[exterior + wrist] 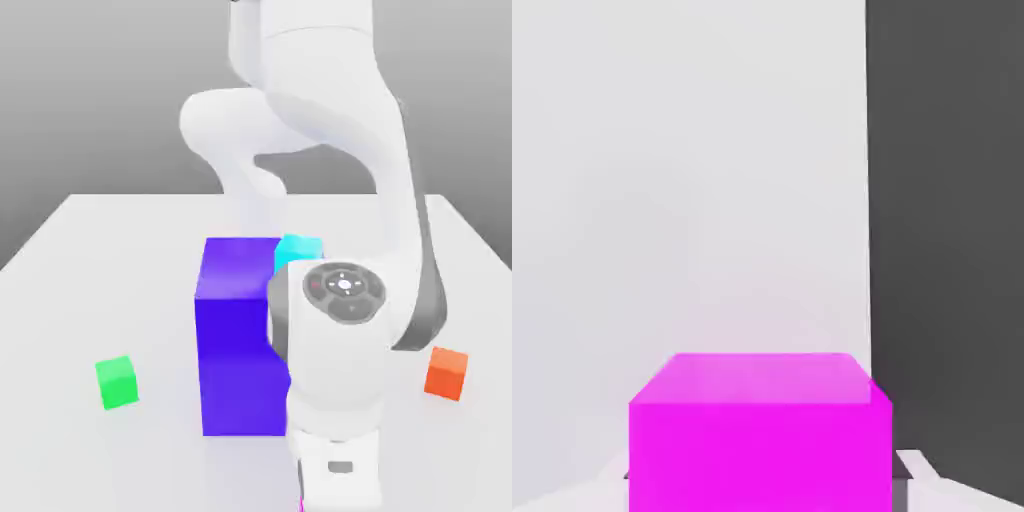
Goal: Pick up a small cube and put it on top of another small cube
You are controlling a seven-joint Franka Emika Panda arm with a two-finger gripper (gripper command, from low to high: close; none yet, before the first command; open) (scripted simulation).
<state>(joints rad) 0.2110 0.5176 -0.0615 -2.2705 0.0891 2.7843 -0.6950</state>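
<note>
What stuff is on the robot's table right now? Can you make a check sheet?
Surface: pale table, flat.
Job's things: magenta cube close below the hand camera, on the table; green cube alone toward the exterior view's left.
Clutter: big blue-purple block mid-table; cyan cube on top of it; orange cube toward the exterior view's right.
Grippers: gripper down at the magenta cube, fingers flanking it.
Cables: nothing seen.
Surroundings: plain grey backdrop.
</note>
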